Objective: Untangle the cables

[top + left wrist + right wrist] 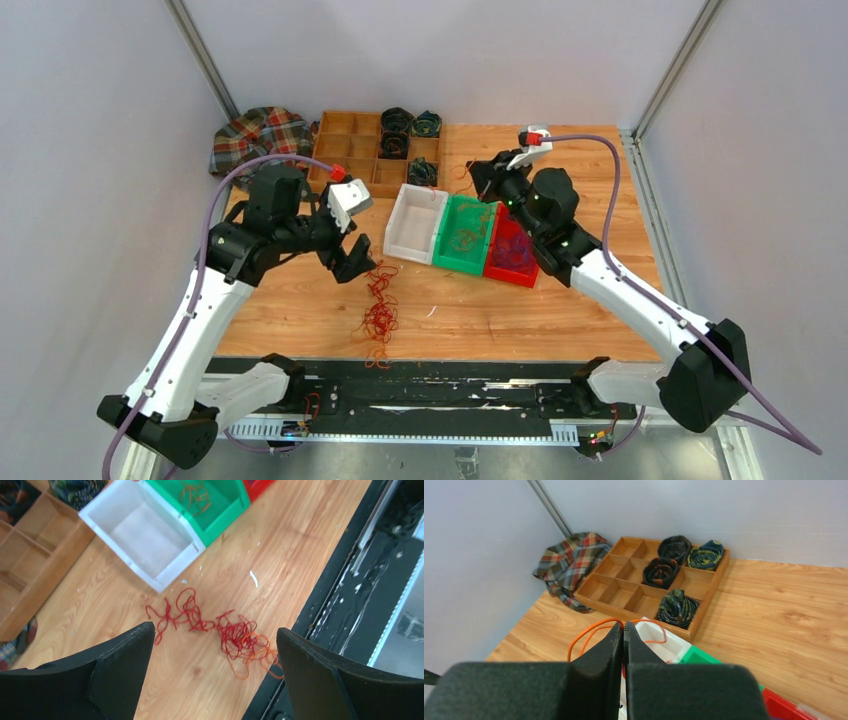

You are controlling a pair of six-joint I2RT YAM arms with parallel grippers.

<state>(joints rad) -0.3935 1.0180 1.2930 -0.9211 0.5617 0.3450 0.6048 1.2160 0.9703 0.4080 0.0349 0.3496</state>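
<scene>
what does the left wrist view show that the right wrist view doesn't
Only the left wrist: the open left gripper and a red and orange tangle of cables loose on the table. Only the right wrist: the right gripper shut on an orange cable loop. Both: the wooden tray, white bin and green bin.

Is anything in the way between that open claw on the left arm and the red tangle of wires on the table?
Nothing visible. The left end effector hangs open facing the tangled cables, with only bare table around them. The white bin sits farther back, clear of the path.
</scene>
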